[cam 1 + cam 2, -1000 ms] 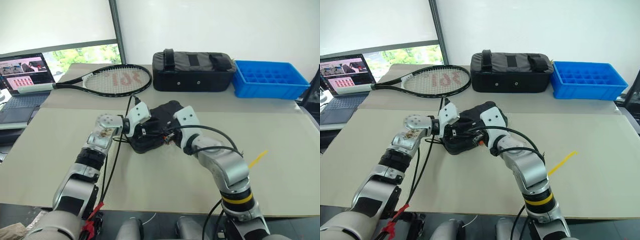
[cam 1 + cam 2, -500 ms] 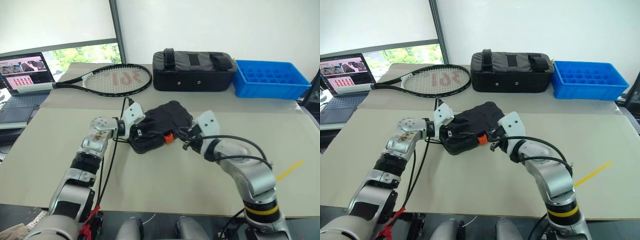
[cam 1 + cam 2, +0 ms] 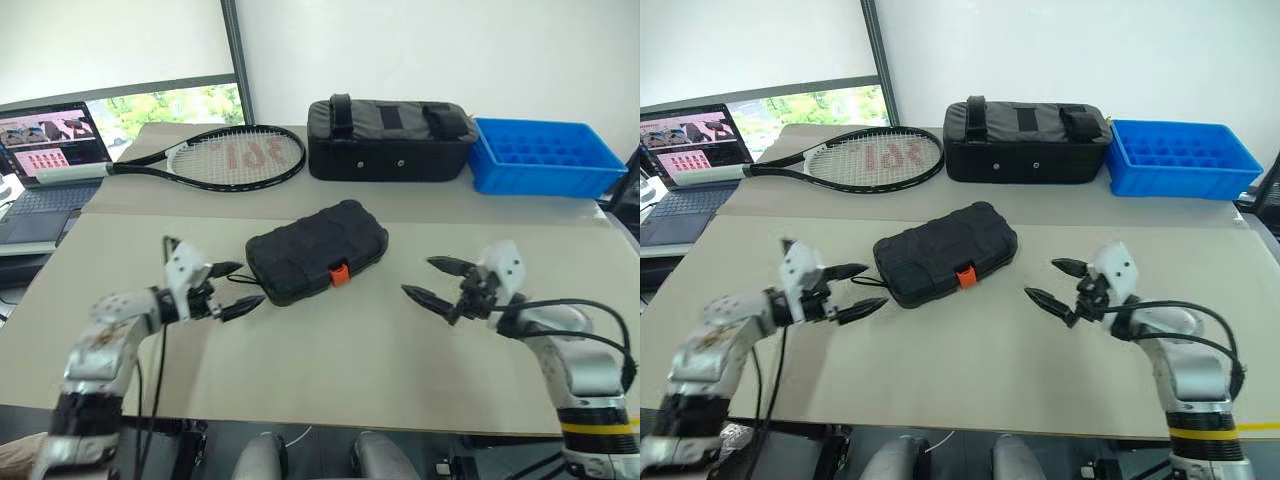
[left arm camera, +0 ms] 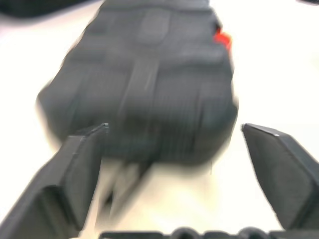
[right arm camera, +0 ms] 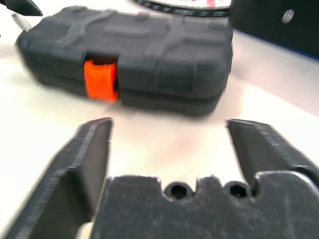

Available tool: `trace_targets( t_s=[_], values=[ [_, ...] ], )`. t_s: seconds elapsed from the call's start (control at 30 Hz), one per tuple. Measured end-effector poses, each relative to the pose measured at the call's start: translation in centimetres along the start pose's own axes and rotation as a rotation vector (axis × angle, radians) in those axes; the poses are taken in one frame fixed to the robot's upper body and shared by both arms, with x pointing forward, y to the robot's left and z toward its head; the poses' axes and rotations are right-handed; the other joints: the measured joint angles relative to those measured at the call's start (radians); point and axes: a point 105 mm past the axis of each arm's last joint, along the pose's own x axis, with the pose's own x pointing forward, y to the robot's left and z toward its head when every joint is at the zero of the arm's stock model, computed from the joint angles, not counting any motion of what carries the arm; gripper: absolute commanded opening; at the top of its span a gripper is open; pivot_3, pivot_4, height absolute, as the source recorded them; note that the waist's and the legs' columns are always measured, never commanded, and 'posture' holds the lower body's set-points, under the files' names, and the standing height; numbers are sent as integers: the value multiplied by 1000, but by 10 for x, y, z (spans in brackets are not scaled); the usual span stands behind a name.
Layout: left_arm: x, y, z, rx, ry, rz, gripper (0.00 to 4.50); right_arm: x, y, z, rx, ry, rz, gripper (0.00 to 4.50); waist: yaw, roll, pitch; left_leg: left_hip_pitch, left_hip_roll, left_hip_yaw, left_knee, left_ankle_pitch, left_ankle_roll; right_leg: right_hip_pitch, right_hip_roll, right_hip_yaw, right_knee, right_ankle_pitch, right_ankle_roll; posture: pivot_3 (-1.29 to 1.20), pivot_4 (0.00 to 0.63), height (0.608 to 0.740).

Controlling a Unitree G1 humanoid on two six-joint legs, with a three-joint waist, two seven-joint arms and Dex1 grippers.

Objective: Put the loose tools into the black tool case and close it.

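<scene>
Case shut, latch side facing the robot. Black tool case (image 3: 317, 251) flat on the beige mat (image 3: 330, 350), lid down, orange latch (image 3: 340, 273) seated across the seam. No loose tools visible on the mat, so judged that the contents are inside and only verification and retreat remain.

Left gripper (image 3: 233, 287): jaws spread wide, empty, tips pointing at the case's near-left end, just beside it, not touching. Right gripper (image 3: 436, 281): jaws spread wide, empty, case well ahead of the tips and apart from them. In the right wrist view the latch sits ahead of the gap and toward one finger (image 5: 89, 154); in the left wrist view the case end lies straight ahead between the jaws, blurred.

To finish well: keep both jaws wide and clear of the case, avoid brushing the latch, confirm the seam is even along the front edge. If the latch proves only half seated, press it square from the front with one closed jaw while the other steadies the far end.

Versus one second earlier: both grippers then crowded on the case, hiding most of it; now drawn outward to either side and fully opened. Case orientation looks roughly unchanged.
</scene>
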Motion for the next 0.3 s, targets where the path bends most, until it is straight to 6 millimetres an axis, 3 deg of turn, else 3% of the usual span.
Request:
trace_targets(
  t_s=[0.3],
  values=[
    [-25, 0, -34, -36, 87, 111, 4500, -24, -13, -27, 10, 6, 6, 4474, 2, 1, 1, 1, 0, 1, 0, 0, 0, 1, -2, 0, 0, 0, -1, 0, 150, 707]
  ],
)
